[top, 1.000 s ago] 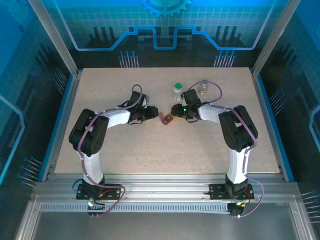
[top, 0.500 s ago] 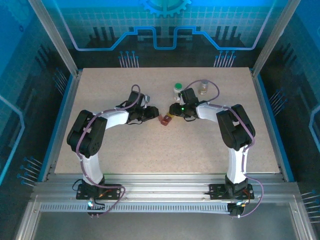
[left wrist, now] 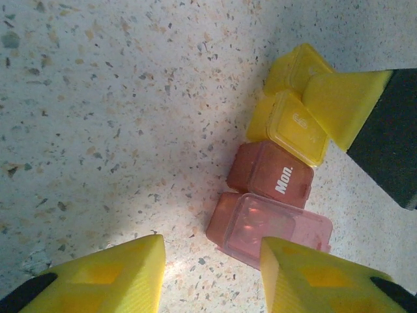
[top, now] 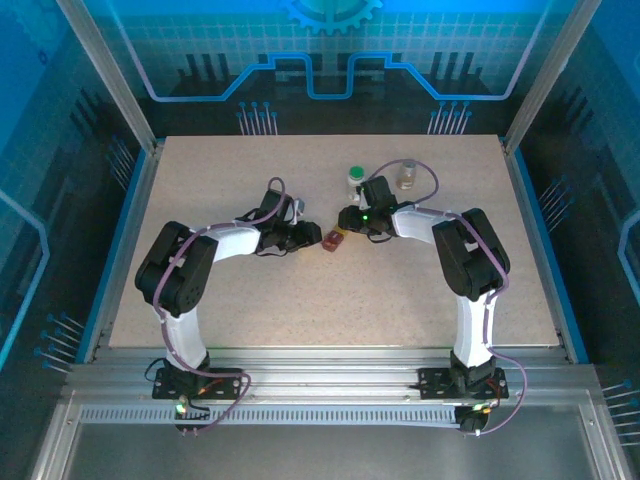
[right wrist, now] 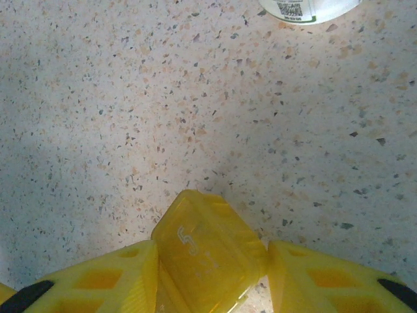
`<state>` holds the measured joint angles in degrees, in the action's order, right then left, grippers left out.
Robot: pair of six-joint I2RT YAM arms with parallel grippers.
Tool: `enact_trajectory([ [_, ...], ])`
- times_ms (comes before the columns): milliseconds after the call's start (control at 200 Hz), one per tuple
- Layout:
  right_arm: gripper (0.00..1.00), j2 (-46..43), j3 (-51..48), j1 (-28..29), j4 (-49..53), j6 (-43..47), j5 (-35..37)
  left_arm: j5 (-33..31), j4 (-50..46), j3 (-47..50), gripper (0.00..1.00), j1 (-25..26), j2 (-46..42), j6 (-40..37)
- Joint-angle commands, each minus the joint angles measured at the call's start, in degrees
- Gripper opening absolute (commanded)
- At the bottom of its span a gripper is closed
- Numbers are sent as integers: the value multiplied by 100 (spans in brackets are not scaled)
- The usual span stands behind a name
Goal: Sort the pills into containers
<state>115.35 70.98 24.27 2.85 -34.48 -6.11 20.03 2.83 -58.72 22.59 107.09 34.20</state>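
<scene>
right gripper (right wrist: 212, 255) pinches yellow pill case (right wrist: 203, 228); left gripper (left wrist: 212, 254), low in frame, spread and seemingly empty, so red pill case (left wrist: 268, 179) may drag.

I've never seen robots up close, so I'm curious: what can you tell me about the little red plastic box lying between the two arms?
The translucent red-brown plastic box lies flat on the speckled table, rounded at the corners, "Mon." printed in white. A paler pink box beside it looks like another compartment. Its other side abuts a yellow plastic box. A finger of the left gripper overlaps the pink box; contact unclear.
</scene>
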Motion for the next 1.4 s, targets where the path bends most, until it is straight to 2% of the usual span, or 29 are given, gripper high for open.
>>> enact_trajectory([
  [0, 47, 289, -47, 95, 374, 102, 15, 114, -37, -46, 44, 124, -68, 4],
  [450, 46, 279, -163, 105, 272, 73, -22, -75, -213, -298, 44, 482, 324, -104],
  [791, 45, 348, -275, 104, 151, 38, -98, -583, -836, -770, 43, 754, 616, -488],
  [976, 44, 263, -403, 69, 71, 64, -110, -978, -1210, -833, 43, 779, 274, -717],
  [1261, 37, 25, -953, -76, -756, -251, -470, -1300, -1203, -652, 46, 781, -373, -675],
  [1396, 33, -154, -1387, -152, -1651, -549, -774, -982, -1089, -626, 47, 814, -257, -491],
])
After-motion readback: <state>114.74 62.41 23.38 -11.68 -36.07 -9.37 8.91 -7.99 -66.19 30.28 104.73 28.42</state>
